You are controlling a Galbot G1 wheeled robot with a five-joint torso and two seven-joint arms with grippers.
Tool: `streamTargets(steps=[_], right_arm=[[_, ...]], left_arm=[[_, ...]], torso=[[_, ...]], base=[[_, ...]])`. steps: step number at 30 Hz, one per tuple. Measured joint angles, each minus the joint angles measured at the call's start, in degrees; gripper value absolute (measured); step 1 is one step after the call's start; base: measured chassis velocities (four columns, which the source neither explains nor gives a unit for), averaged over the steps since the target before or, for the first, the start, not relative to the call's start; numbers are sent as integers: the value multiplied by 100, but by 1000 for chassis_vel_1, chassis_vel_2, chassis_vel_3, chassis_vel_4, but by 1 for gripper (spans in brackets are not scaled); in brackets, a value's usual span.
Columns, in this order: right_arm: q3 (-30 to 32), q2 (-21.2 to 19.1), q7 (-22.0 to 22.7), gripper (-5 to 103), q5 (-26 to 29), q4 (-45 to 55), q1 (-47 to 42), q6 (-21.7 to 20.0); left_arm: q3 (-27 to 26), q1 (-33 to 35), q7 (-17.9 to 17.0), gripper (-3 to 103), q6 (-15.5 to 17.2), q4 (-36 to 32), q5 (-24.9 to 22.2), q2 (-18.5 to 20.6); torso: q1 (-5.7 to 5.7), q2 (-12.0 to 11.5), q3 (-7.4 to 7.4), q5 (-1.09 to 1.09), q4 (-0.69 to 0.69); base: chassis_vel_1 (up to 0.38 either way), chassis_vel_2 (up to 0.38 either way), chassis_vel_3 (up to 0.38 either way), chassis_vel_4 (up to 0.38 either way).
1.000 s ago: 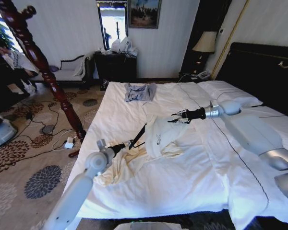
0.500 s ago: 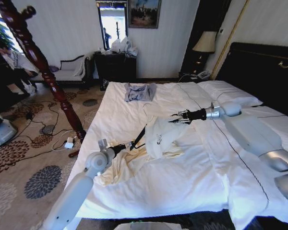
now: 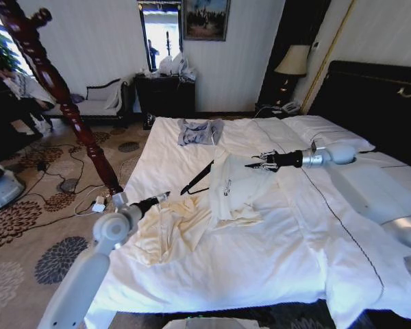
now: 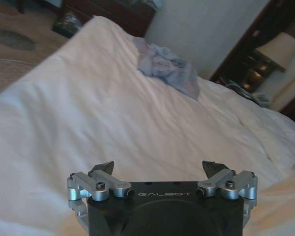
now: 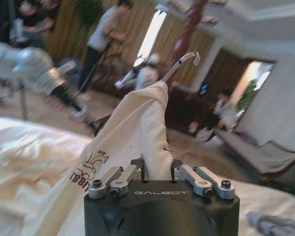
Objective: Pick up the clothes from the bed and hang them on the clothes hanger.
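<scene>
The cream clothes (image 3: 234, 194) are partly lifted off the white bed (image 3: 281, 264); the rest of the fabric lies crumpled (image 3: 166, 232) near the bed's left edge. My right gripper (image 3: 255, 164) is shut on the raised fabric (image 5: 147, 128), just below the collar. The black clothes hanger (image 3: 197, 180) sits inside the garment, one arm sticking out on the left, its silver hook (image 5: 185, 61) rising above the collar. My left gripper (image 3: 162, 197) hovers open over the crumpled fabric, apart from the hanger's end, and its fingers (image 4: 104, 169) hold nothing.
A folded grey-blue garment (image 3: 198, 131) lies at the far side of the bed. The reddish-brown pole stand (image 3: 63, 99) leans over the carpet on the left. The black headboard (image 3: 377, 96), pillows and a lamp (image 3: 292, 60) are on the right. Cables lie on the floor.
My left gripper has pulled back to the left, away from the hanger's end. The right gripper has shifted slightly right and up with the clothes and hanger.
</scene>
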Motion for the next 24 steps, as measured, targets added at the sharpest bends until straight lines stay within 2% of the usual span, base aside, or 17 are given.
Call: streamTargets(steps=[2, 6, 7, 11, 12, 15, 16, 17, 20, 22, 24], right_arm=[[52, -54, 152, 23, 193, 50, -30, -20], [325, -269, 851, 23, 660, 234, -173, -36], [325, -269, 851, 23, 660, 234, -173, -36], [812, -435, 1489, 23, 887, 356, -462, 24], [812, -435, 1489, 23, 887, 356, -462, 24], [1368, -449, 1836, 23, 1021, 508, -907, 100], [1658, -423, 1905, 23, 1027, 568, -1167, 140], [1658, -423, 1905, 23, 1027, 568, -1167, 140], [2321, -186, 1945, 23, 879, 640, -1928, 264], [2432, -73, 1945, 23, 793, 640, -2068, 291], [2609, 240, 1943, 23, 497, 644, -2313, 355]], left_arm=[[-63, 73, -6, 100, 2, -10, 0, 0], [-87, 317, -1, 100, 23, -150, 88, 13], [-87, 317, -1, 100, 23, -150, 88, 13], [-16, 469, -6, 100, 31, -278, 187, -35], [-16, 469, -6, 100, 31, -278, 187, -35], [-3, 625, -5, 100, 34, -357, 301, -69], [-1, 675, -5, 100, 34, -383, 346, -74], [-1, 675, -5, 100, 34, -383, 346, -74], [-9, 797, -18, 100, 41, -470, 406, -68], [-33, 848, -26, 100, 43, -509, 411, -62], [-104, 971, -38, 100, 53, -597, 415, -42]], torso=[[0, 0, 0, 0, 2], [-1, 0, 0, 0, 1], [-1, 0, 0, 0, 1], [0, 0, 0, 1, -2], [0, 0, 0, 1, -2], [-1, 0, -1, 0, 1], [-1, 0, 0, -1, 3], [-1, 0, 0, -1, 3], [-1, 1, -1, 3, -4], [-1, 0, 0, 4, -5], [0, 0, 0, 2, 4]], base=[[0, 0, 0, 0], [0, 0, 0, 0], [0, 0, 0, 0], [0, 0, 0, 0], [0, 0, 0, 0], [0, 0, 0, 0], [0, 0, 0, 0], [0, 0, 0, 0], [0, 0, 0, 0], [0, 0, 0, 0], [0, 0, 0, 0]])
